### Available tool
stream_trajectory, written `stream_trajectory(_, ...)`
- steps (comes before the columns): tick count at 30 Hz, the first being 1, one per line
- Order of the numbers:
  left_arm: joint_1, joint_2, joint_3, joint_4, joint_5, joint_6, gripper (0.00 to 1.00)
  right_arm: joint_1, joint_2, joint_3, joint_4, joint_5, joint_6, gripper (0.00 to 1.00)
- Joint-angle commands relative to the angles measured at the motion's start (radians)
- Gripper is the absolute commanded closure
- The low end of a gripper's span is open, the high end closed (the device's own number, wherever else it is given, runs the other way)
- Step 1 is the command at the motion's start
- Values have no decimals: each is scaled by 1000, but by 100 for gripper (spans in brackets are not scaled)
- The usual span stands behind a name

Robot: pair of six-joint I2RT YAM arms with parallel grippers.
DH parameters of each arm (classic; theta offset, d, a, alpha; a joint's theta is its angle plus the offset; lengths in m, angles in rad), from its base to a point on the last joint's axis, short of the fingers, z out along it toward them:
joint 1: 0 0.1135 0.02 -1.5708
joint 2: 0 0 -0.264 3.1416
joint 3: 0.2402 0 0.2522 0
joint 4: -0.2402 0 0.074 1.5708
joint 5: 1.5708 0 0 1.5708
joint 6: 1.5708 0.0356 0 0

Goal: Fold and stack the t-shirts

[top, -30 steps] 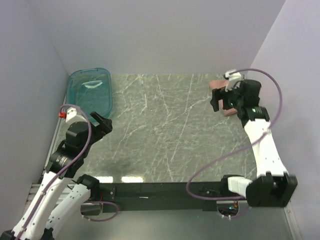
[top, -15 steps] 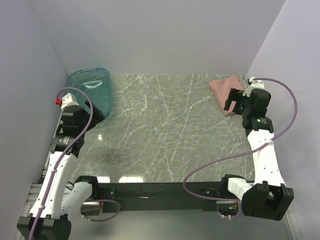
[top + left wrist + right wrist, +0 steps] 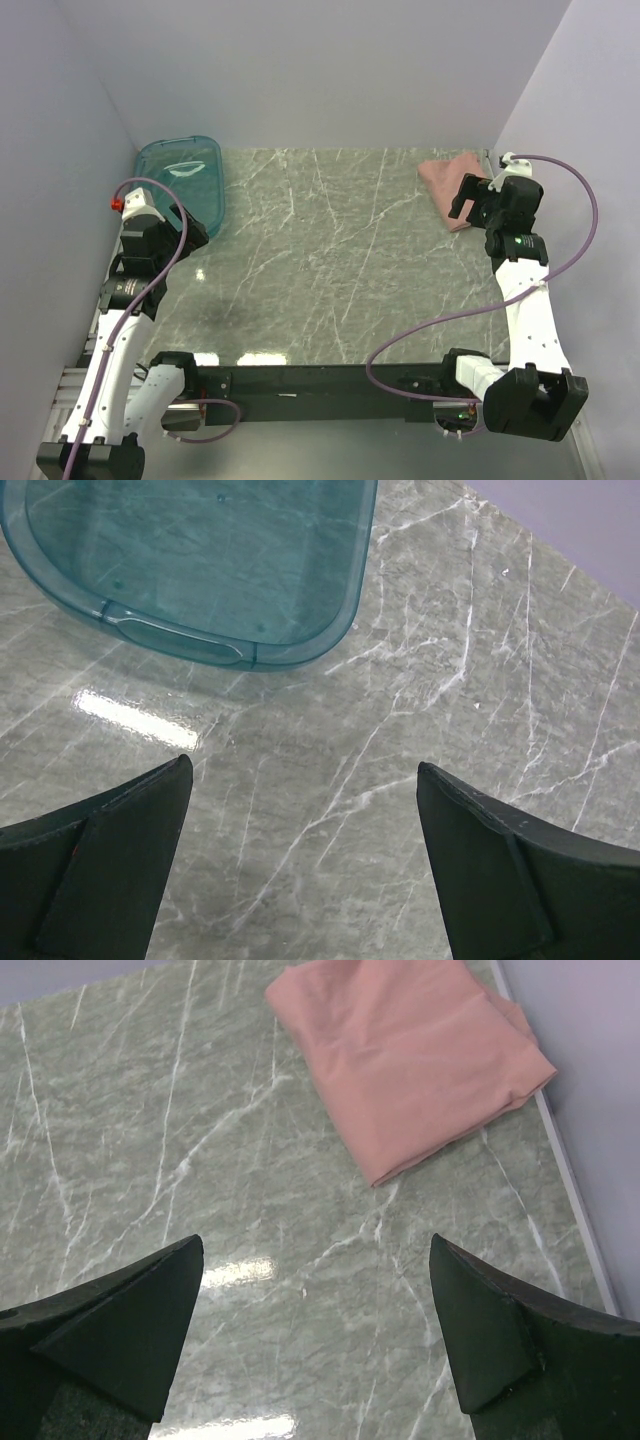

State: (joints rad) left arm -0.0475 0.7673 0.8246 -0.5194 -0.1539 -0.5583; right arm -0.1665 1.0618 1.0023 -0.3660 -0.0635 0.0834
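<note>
Lying folded at the 1 o'clock corner of the grey-green marbled counter is one dusty-pink soft cotton t-shirt. It forms a flat, rough rectangle set askew, with layered edges showing along its right side. That side lies close to the counter's rim below the lilac wall.

Two white-and-black arms stand at the 6 o'clock edge, one on each side. The right fingers are spread wide apart with nothing between them, hanging over bare counter. In the right wrist view the shirt sits at 12 to 1 o'clock from them, near but not touching.

One teal see-through plastic tub with a moulded handle rests at the counter's 10 o'clock corner, well apart from the shirt. The left fingers are likewise spread wide and hold nothing. They hover above the marble, and in the left wrist view the tub's rim sits at 11 o'clock just beyond them. A purple cable loops from each wrist.
</note>
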Motion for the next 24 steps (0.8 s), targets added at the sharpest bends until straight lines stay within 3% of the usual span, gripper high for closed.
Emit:
stream_trajectory(1, 6, -13, 1, 45, 16, 32, 1, -2, -13, 45, 10, 4, -5, 0)
stream_trajectory(24, 6, -37, 1, 39, 19, 37, 1, -2, 3, 55, -8, 22, -14, 0)
